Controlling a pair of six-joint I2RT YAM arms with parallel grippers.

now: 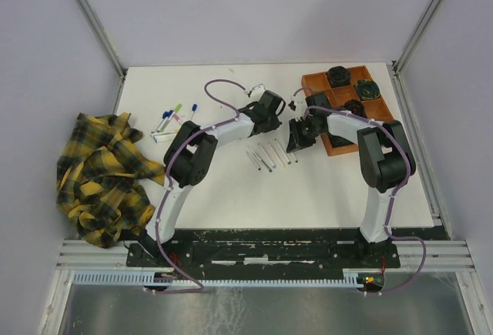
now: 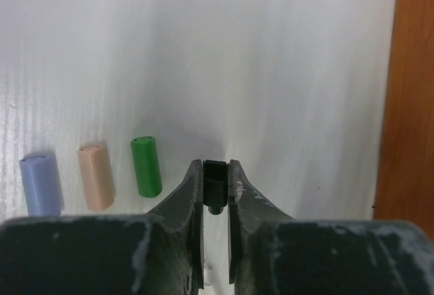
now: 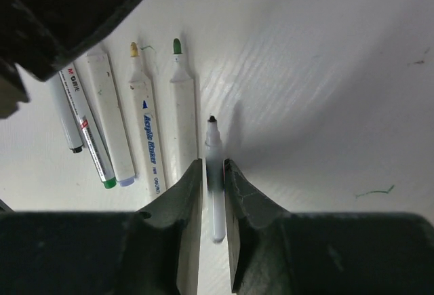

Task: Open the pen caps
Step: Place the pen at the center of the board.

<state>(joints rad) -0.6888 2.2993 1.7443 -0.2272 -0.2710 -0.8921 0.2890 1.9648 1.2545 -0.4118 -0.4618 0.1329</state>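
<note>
The left gripper (image 2: 215, 167) is clenched on a black cap (image 2: 215, 185). Its jaws are almost together, and the cap is pinched lengthwise between the fingertips (image 2: 192, 190) with a small nub at its near end. Three loose caps lie on the white table (image 2: 271, 51) to the left of the fingers, side by side but apart from one another. The green cap (image 2: 146, 166) is nearest, then the peach cap (image 2: 96, 176), and the lavender cap (image 2: 41, 183) is farthest left. The brown wall of the tray (image 2: 413, 91) runs down the right edge of that view.

The right gripper (image 3: 213, 167) is clamped on a pen (image 3: 215, 147), grasping its pale barrel, and the bare black tip points out past the fingertips. Whether the pen rests on the table or hangs just above it cannot be told. To its left the bare pens (image 3: 146, 132) lie parallel on the table. A green-tipped one is just beside the finger, then a yellow-tipped one, a plain white barrel, and two thinner pens.

In the top view the two grippers sit near each other over the far half of the table, just left of the tray, which holds black round objects (image 1: 337, 75). The row of bare pens lies on the near side of the grippers. Well to the left, the capped pens (image 1: 168, 122) lie clustered near a yellow plaid cloth (image 1: 104, 177).
</note>
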